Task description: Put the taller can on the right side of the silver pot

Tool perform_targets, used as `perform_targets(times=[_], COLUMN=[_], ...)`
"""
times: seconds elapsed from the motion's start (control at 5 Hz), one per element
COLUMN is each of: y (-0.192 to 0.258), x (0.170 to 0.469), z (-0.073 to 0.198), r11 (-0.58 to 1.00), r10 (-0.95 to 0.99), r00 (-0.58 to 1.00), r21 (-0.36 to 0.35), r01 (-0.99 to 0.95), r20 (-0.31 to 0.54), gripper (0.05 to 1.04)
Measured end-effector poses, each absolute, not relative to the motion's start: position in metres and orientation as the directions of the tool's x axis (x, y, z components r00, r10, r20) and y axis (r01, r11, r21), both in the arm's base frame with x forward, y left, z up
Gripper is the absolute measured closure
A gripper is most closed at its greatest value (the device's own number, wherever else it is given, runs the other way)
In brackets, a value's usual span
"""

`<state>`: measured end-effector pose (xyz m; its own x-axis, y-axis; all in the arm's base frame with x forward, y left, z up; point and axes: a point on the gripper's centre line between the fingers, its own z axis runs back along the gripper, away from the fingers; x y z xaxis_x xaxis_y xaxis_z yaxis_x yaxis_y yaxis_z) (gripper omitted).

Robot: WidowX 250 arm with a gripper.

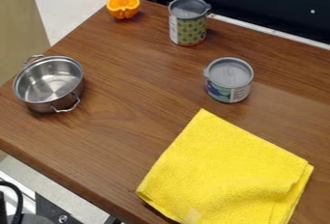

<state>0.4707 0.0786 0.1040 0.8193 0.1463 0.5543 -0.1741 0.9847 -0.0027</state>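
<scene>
While the pot [53, 102] sits near the left edge of the picture, the taller can [187, 30] stands upright toward the back of the wooden table [122, 146], well apart from it, up and to the right. This taller can has a grey top with a small tab sticking out on the right, and its label carries a green pattern dotted with orange and yellow. A pale panel of print runs down the left of the label, and a reddish band shows at the foot. What is inside it cannot be told.

The pot is silver and shiny, with a loop handle on its upper left and another on its lower right. It stands upright and uncovered, its metal wall and bottom plain to see. A shorter can [229, 92], also upright, stands below and to the right of the taller can; it has a grey top with a tab on the left and a label in blue, green and white. Its contents cannot be told either.

Near the table's far left edge sits a cut orange [123, 7], and a yellow cloth [222, 170] lies folded at the front. Whether the gripper's jaws are open or closed cannot be told.
</scene>
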Motion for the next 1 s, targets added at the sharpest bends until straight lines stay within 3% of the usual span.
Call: perform_targets(times=[1.0], y=[0.067], x=[0.497], z=[0.074], r11=[0.987], r10=[0.142], r00=[0.81], r21=[-0.014], r01=[-0.163], r20=[0.569], gripper=[0.085])
